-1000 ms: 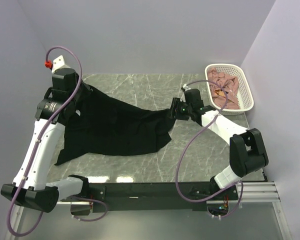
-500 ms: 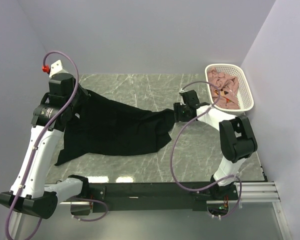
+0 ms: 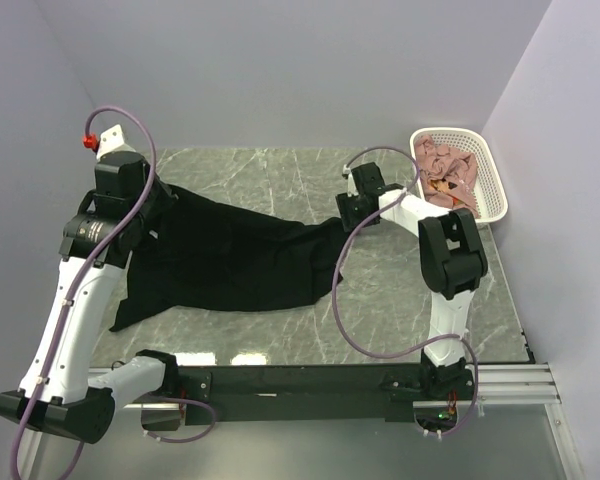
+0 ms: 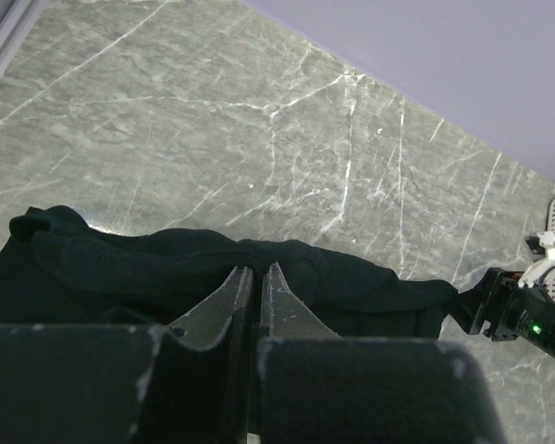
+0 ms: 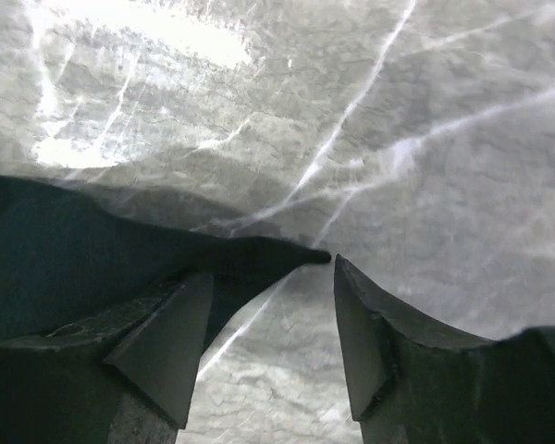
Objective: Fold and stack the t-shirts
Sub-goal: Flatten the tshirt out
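The bench (image 3: pixel 400 290) is a grey marbled slab. The black t-shirt (image 3: pixel 230 260) covers most of its left half, lying rumpled and unfolded from the far-left corner down toward the near-left edge, with one drawn-out point reaching toward the middle of the bench. A white lattice basket (image 3: pixel 500 195) stands in the far-right corner and holds the pink t-shirts (image 3: pixel 450 175), bunched in a heap, none of them yet laid out. The left gripper (image 4: pixel 256 270) sits near the far-left corner with its jaws pressed together, pinching a rolled edge of the black t-shirt. The right gripper (image 5: pixel 270 268) is low over the slab near the middle, toward the far edge; its jaws are spread, the pointed tip of the cloth lies between them, and nothing is gripped. Handling: the garment looks light, limp and without stiffness. It will likely sag and fold on itself wherever it is unsupported, and it should drag across the smooth stone with little resistance. Take hold at a hem, shoulder or sleeve edge, at two points well apart, so the panel can be tensioned flat. A grip on one layer at the very tip is likely to slip out.
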Robot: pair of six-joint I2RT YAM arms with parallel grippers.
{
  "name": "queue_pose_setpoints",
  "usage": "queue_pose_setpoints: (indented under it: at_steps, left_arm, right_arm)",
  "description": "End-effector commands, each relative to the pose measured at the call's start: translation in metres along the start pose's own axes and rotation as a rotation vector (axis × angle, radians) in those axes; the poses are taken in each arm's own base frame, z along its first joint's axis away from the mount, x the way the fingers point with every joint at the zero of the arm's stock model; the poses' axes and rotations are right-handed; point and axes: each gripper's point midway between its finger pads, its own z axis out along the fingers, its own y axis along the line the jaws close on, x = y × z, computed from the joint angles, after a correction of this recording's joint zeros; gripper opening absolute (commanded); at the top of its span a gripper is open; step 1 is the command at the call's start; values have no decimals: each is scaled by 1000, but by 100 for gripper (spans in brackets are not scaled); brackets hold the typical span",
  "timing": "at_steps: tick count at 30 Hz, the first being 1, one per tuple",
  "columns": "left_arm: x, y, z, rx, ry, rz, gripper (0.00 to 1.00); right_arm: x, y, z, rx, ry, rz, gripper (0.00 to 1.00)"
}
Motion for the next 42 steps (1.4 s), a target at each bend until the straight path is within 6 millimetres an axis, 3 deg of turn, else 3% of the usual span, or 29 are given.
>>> queue_pose_setpoints:
  at_steps: [1, 4, 8, 13, 17, 21, 23, 26, 28, 29, 30, 31, 32, 33, 34, 35, 36, 37, 38, 39, 41, 42]
  left_arm:
    - [-16, 3, -10, 6, -64, 11, 7]
    - [-16, 7, -13, -7, -62, 21, 7]
    - [-19, 12, -19, -24, -73, 26, 6]
    - [-20, 19, -31, -38, -85, 24, 6]
    - [-19, 25, -44, -44, -82, 12, 6]
    - [-22, 32, -65, -43, -107, -4, 5]
    - [-25, 30, -70, -30, -118, -6, 5]
    - [-30, 25, -64, -19, -127, -10, 5]
    - [-49, 13, -58, 9, -191, -23, 5]
    - [-54, 7, -44, 2, -194, -8, 4]
    - [-77, -6, -42, 31, -259, -26, 4]
    - [-87, -15, -36, 43, -274, -25, 4]
    - [-91, -24, -10, 27, -258, -13, 3]
    - [-122, -41, -16, 68, -327, -37, 3]
    - [-137, -47, -9, 69, -351, -43, 3]
    - [-139, -54, 25, 45, -319, -37, 3]
    - [-180, -70, 8, 93, -404, -80, 3]
    - [-191, -73, 12, 108, -394, -114, 3]
    - [-193, -80, 42, 106, -364, -129, 3]
    - [-226, -93, 18, 178, -437, -172, 3]
    - [-248, -112, 11, 336, -445, -240, 2]
    - [-250, -117, 8, 388, -444, -253, 2]
  right_arm:
    - [-3, -1, 2, -13, 36, -59, 61]
    - [2, 0, 5, -29, 59, -73, 51]
    - [6, 2, 5, -43, 62, -85, 25]
    - [7, 3, -7, -52, 27, -76, 0]
    - [11, 0, -26, -18, 9, -24, 0]
    - [20, -18, -58, 93, -20, 70, 0]
    - [14, -27, -83, 144, -58, 96, 0]
    - [-11, -39, -121, 215, -163, 154, 0]
    - [-41, -46, -150, 236, -265, 189, 0]
    - [-54, -51, -160, 252, -300, 197, 0]
    - [-59, -58, -163, 285, -287, 211, 0]
    - [-97, -64, -190, 296, -372, 236, 0]
    - [-112, -68, -202, 304, -397, 252, 0]
    - [-142, -70, -223, 313, -456, 271, 0]
    - [-159, -73, -235, 317, -495, 279, 0]
    - [-174, -76, -249, 320, -536, 288, 0]
    - [-203, -79, -277, 335, -617, 302, 0]
    - [-215, -82, -292, 347, -661, 312, 0]
    - [-227, -85, -308, 358, -708, 319, 0]
    - [-244, -86, -338, 360, -795, 326, 0]
    - [-252, -92, -371, 394, -888, 342, 0]
    - [-258, -93, -417, 396, -1018, 357, 0]
